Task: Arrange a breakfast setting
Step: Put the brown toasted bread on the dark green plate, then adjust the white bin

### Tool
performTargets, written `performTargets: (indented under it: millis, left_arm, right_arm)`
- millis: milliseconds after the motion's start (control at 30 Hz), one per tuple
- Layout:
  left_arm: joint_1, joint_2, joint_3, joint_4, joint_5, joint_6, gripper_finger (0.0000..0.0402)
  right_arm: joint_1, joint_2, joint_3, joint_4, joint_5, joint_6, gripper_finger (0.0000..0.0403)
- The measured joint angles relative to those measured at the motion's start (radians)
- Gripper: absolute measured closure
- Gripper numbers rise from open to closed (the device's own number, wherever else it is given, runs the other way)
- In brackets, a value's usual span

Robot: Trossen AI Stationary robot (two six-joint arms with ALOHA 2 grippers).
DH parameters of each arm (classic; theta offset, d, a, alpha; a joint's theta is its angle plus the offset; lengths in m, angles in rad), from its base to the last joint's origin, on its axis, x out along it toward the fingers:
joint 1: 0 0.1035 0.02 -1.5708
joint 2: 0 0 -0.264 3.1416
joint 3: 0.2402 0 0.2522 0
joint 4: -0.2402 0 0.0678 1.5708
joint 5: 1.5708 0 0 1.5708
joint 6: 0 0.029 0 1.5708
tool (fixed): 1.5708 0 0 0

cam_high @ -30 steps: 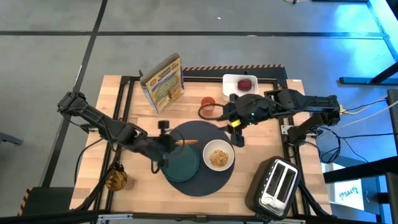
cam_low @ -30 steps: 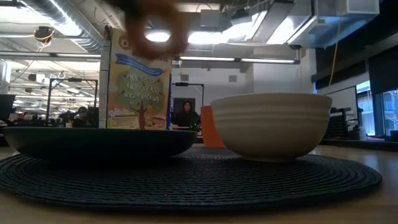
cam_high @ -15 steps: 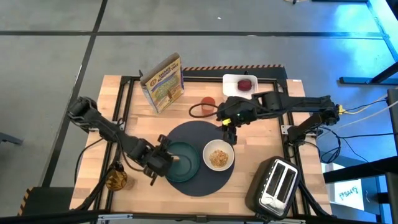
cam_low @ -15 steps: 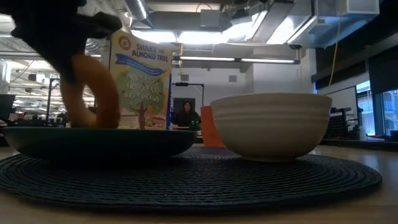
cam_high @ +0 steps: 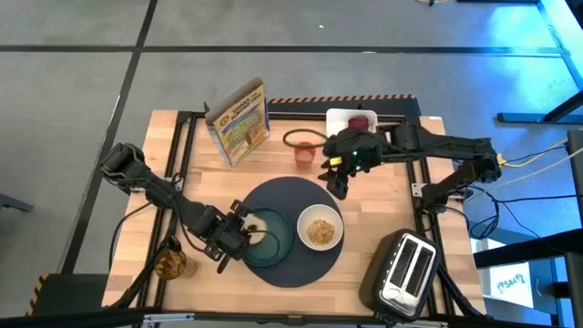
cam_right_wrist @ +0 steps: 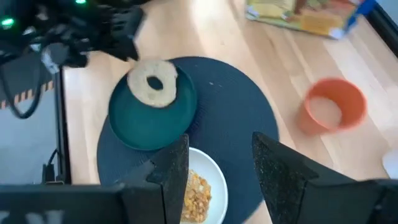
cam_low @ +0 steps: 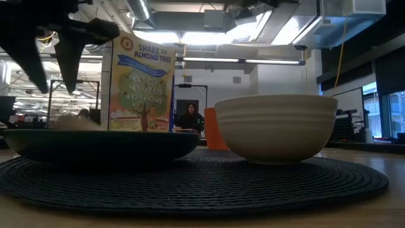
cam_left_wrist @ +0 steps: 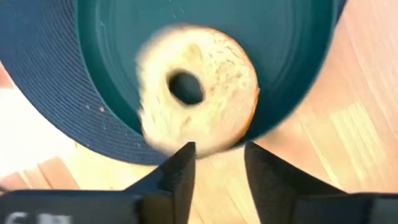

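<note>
Across the wooden table lay the dark-grey mat; on it the teal plate carried the ring-shaped bread. My left gripper hung just beside the bread, fingers apart and empty. My right gripper hovered near the orange cup, likewise spread.

Ring-shaped bread lies on plate, beside cereal-filled bowl, both on mat.

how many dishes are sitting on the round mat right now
2: the teal plate on the left part of the mat, holding the bagel, and the white bowl of cereal to its right.
</note>
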Motion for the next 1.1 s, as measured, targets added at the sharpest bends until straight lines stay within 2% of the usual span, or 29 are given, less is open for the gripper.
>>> performTargets:
  millis: [167, 267, 367, 533, 733, 933, 1100]
  left_arm:
    - [0.001, 0.000, 0.039, -0.079, 0.016, -0.144, 0.0220]
    - [0.013, 0.000, 0.104, -0.093, -0.031, -0.285, 0.0208]
    - [0.057, 0.000, 0.194, -0.071, -0.086, -0.334, 0.0207]
    - [0.225, -0.001, 0.342, 0.078, -0.144, -0.340, 0.0208]
    - [0.493, 0.046, 0.455, 0.321, -0.069, -0.368, 0.0208]
    - [0.709, 0.208, 0.624, 0.420, -0.017, -0.393, 0.0208]
    - [0.803, 0.398, 0.804, 0.415, -0.007, -0.392, 0.0208]
  right_arm:
    - [-0.051, -0.020, 0.000, -0.122, 0.001, 0.149, 0.0237]
    - [-0.089, -0.018, 0.000, -0.229, 0.011, 0.220, 0.0237]
    - [-0.135, -0.018, 0.000, -0.263, 0.059, 0.265, 0.0237]
    - [-0.251, -0.018, 0.000, -0.240, 0.124, 0.278, 0.0237]
    - [-0.351, -0.032, 0.000, -0.289, 0.105, 0.275, 0.0237]
    - [-0.384, -0.100, 0.000, -0.351, 0.105, 0.274, 0.0237]
    - [-0.390, -0.156, 0.000, -0.361, 0.154, 0.296, 0.0237]
